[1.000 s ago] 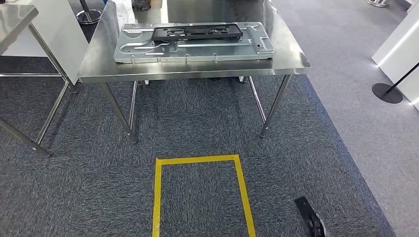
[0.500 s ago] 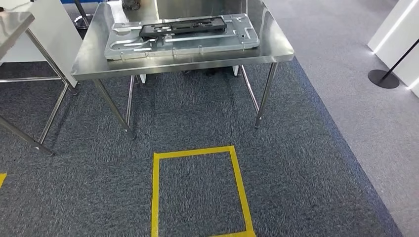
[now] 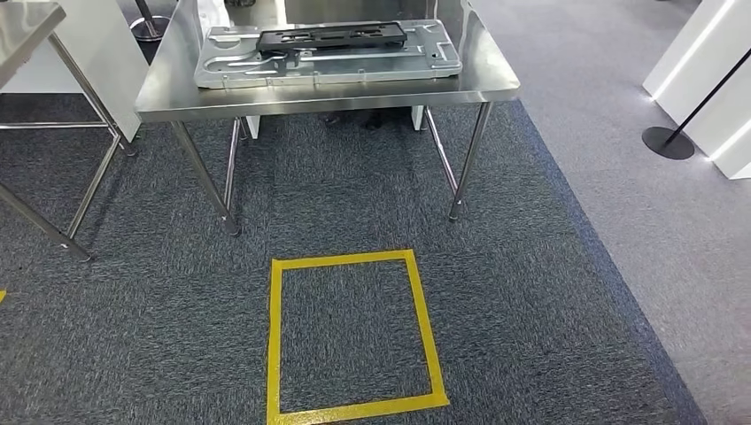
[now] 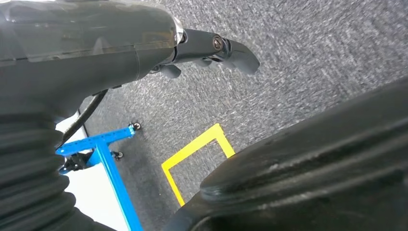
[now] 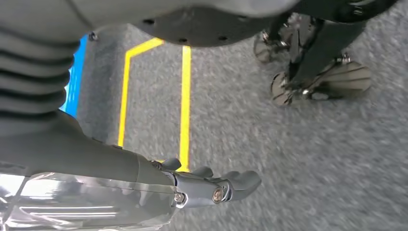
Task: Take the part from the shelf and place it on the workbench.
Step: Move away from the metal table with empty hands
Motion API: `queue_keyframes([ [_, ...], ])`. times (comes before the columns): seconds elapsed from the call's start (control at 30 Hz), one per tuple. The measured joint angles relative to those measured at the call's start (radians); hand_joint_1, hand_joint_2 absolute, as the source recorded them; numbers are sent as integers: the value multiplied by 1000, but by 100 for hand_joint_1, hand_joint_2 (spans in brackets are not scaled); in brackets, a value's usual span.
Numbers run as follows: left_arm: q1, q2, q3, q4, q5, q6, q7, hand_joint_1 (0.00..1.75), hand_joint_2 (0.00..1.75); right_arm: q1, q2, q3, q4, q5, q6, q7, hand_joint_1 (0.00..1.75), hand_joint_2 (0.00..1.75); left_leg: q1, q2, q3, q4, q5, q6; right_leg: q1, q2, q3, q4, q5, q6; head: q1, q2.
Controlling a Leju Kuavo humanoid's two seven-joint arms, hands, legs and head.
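1. A flat black plastic part, long and narrow with cut-out openings along its length, lies on top of a larger pale silver sheet-metal panel stamped with ribs and slots.
2. Both rest on a stainless steel workbench with thin round legs, at twelve o'clock in the head view, far across the carpet from the robot.
3. On the grey-blue carpet between the robot and the workbench, a rectangle of yellow tape marks the floor at six o'clock in the head view.
4. The corner of a second steel table sits at ten o'clock. A black stanchion base stands at two o'clock on a paler grey floor, beside a white wall.
5. In the left wrist view, the left hand hangs over the carpet with its dark fingers extended and loosely together, holding nothing. A blue metal frame on small wheels and a corner of yellow tape lie below it.
6. In the right wrist view, the right hand also hangs over the carpet, fingers extended and slightly spread, holding nothing, near yellow tape lines.
7. Both hands are well apart from the black part, down at the robot's sides while the part lies up on the workbench.
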Motion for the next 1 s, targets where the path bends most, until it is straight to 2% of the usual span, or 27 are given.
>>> queue_keyframes([
  [0.03, 0, 0, -1, 0, 1, 1, 0, 0, 0, 0, 2, 0, 0, 3, -1, 1, 0, 175, 0, 2, -13, 1, 10, 2, -4, -1, -20, 68, -46, 6, 0, 0],
  [0.07, -1, 0, -1, 0, 2, 2, 0, 0, 0, 0, 5, 0, 0, 8, -1, 3, 0, 175, 0, 3, -28, 2, 20, 1, -8, -1, -32, 127, -73, 11, 0, 0],
  [0.1, -1, 0, -1, 0, 3, 4, 0, 0, 0, 0, 7, 0, 0, 12, -1, 4, 0, 175, 0, 4, -41, 4, 30, -1, -11, -2, -32, 162, -77, 16, 0, 0],
  [0.13, -2, 0, -1, 0, 4, 5, 0, 0, 0, 0, 8, 0, 0, 15, 0, 6, 0, 175, 0, 4, -56, 7, 40, -3, -15, -2, -13, 161, -59, 19, 0, 0],
  [0.17, -3, 0, -1, 0, 4, 7, 0, 0, 0, 0, 9, 0, 0, 18, 0, 8, 0, 175, 1, 4, -69, 10, 48, -7, -18, -3, 24, 123, -30, 20, 0, 0],
  [0.2, -4, 0, -1, 0, 5, 9, -1, 0, 0, -2, 10, 0, 0, 21, 2, 11, 0, 175, 1, 4, -80, 14, 55, -11, -21, -2, 81, 52, -6, 20, 0, 0],
  [0.23, -5, 0, -1, 0, 6, 13, -2, 0, 0, -3, 11, 0, 0, 24, 3, 13, 0, 175, 0, 3, -90, 19, 60, -15, -21, -1, 142, -34, 1, 17, 0, 0],
  [0.27, -5, 0, -1, 0, 7, 19, -4, 0, 0, -5, 12, 0, 0, 29, 5, 15, 0, 175, -1, 2, -95, 22, 66, -21, -20, -1, 190, -103, -2, 10, 0, 0],
  [0.3, -5, 0, -1, -1, 8, 26, -7, 0, 0, -6, 14, 0, 0, 32, 6, 17, 0, 175, -2, 2, -98, 24, 72, -28, -17, 0, 220, -150, -10, 2, 0, 0],
  [0.33, -4, 0, -1, -1, 9, 32, -11, 0, 0, -6, 16, 0, 0, 35, 7, 17, 0, 175, -2, 1, -99, 24, 79, -35, -14, 1, 228, -170, -15, -7, 0, 0],
  [0.4, -1, 1, -1, -1, 13, 39, -20, 0, 0, -5, 19, 0, 1, 36, 7, 17, 0, 175, 0, 1, -104, 24, 86, -48, -15, -2, 219, -174, -3, -26, 0, 0],
  [0.43, 0, 2, -1, -1, 14, 41, -22, 0, 0, -4, 20, 0, 1, 36, 7, 17, 0, 175, 1, 0, -113, 39, 71, -54, -16, -4, 213, -176, 5, -35, 0, 0],
  [0.47, 0, 3, -1, -1, 16, 43, -24, 0, 0, -4, 21, 0, 1, 36, 6, 17, 0, 175, 2, -2, -129, 74, 42, -58, -16, -6, 206, -178, 14, -43, 0, 0],
  [0.5, -1, 3, -1, -1, 17, 44, -24, 0, 0, -4, 23, 0, 1, 36, 6, 17, 0, 175, 3, -3, -152, 131, 0, -60, -15, -8, 198, -178, 21, -48, 0, 0],
  [0.53, -2, 3, -1, -1, 17, 45, -23, 0, 0, -3, 24, 0, 1, 36, 6, 18, 0, 175, 3, -4, -178, 203, -42, -63, -13, -9, 190, -177, 26, -52, 0, 0],
  [0.57, -3, 3, -1, -1, 17, 44, -21, 0, 0, -3, 25, 0, 1, 36, 6, 18, 0, 175, 3, -4, -198, 269, -72, -65, -10, -10, 182, -175, 31, -53, 0, 0],
  [0.6, -5, 3, -1, -1, 16, 43, -17, 0, 0, -3, 26, 0, 1, 36, 7, 18, 0, 175, 3, -5, -206, 310, -84, -65, -8, -10, 175, -172, 35, -54, 0, 0],
  [0.63, -5, 3, -1, -1, 15, 42, -12, 0, 0, -3, 28, 0, 1, 37, 8, 16, 0, 175, 3, -5, -194, 311, -76, -64, -6, -9, 168, -168, 37, -54, 0, 0],
  [0.67, -5, 3, -1, -1, 14, 40, -6, 0, 0, -3, 29, 0, 1, 38, 9, 15, 0, 175, 3, -5, -163, 271, -53, -62, -5, -9, 164, -163, 38, -53, 0, 0],
  [0.73, -3, 3, -1, -1, 12, 39, 5, 0, 87, -5, 33, 0, 1, 39, 8, 12, 0, 175, 2, -4, -70, 128, -5, -54, -3, -8, 157, -154, 37, -49, 0, 0],
  [0.77, -2, 3, -1, -1, 12, 38, 9, 0, 131, -5, 34, 0, 1, 39, 8, 11, 0, 175, 1, -4, -37, 72, 6, -48, -1, -8, 155, -150, 37, -46, 0, 0],
  [0.8, -3, 3, -1, -1, 11, 37, 13, 0, 175, -6, 36, 0, 1, 40, 7, 10, 0, 175, 0, -4, -19, 37, 9, -43, 1, -8, 151, -146, 36, -41, 0, 0],
  [0.9, -13, 1, -1, -1, 8, 36, 23, 0, 175, -9, 39, 0, 1, 48, -3, 14, 0, 175, 1, -6, -22, 18, 9, -27, 3, -9, 144, -140, 36, -25, 0, 0],
  [0.93, -17, -1, -1, -1, 7, 39, 25, 0, 175, -10, 40, 0, 1, 52, -9, 16, 0, 175, 3, -5, -24, 15, 13, -21, 3, -9, 139, -126, 25, -19, 0, 0],
  [1.0, -25, -4, -1, -1, 9, 47, 35, 0, 175, -12, 42, 0, 1, 63, -20, 17, 0, 175, 6, -2, -27, 10, 19, -12, 1, -7, 103, -39, -31, -9, 0, 0],
])
